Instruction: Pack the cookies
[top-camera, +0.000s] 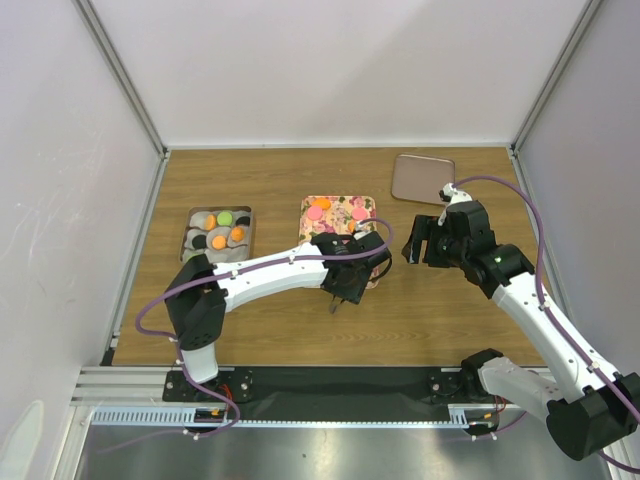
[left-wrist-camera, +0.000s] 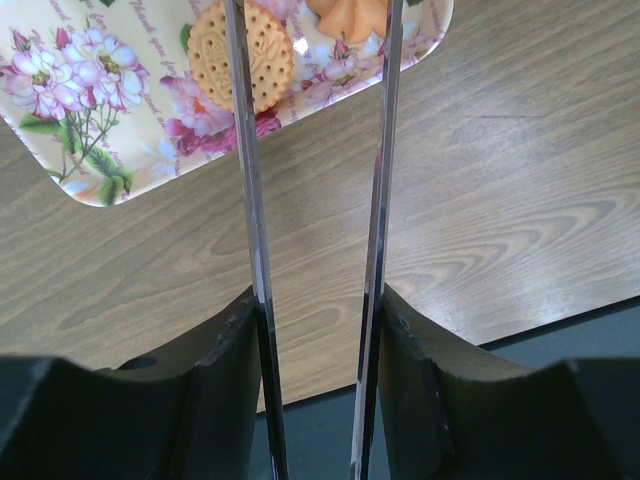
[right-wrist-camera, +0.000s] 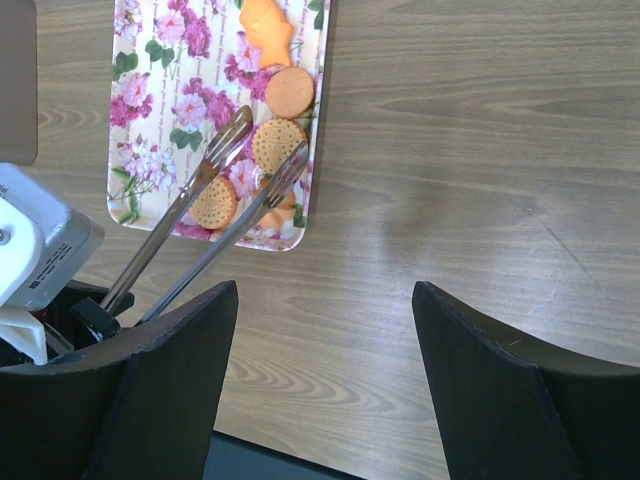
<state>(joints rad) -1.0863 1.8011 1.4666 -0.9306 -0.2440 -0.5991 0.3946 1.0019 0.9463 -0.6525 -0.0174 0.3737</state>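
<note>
Cookies lie on a flowered tray (top-camera: 338, 206): a round tan one (right-wrist-camera: 277, 143), another tan one (right-wrist-camera: 214, 203), a round orange one (right-wrist-camera: 290, 92) and an orange shaped one (right-wrist-camera: 265, 28). More cookies, orange, green and black, sit in paper cups in a box (top-camera: 190, 236) at the left. My left gripper (top-camera: 348, 268) is shut on metal tongs (right-wrist-camera: 180, 215). The tongs' two blades (left-wrist-camera: 245, 150) stand apart over the tray's near end, either side of a tan cookie (left-wrist-camera: 205, 55). My right gripper (top-camera: 420, 240) is open and empty over bare wood, right of the tray.
A flat brown lid (top-camera: 423, 178) lies at the back right, beyond my right gripper. The tray's near edge (left-wrist-camera: 100, 195) is close to the left gripper. The table's front edge (left-wrist-camera: 560, 320) is just behind it. White walls enclose the table.
</note>
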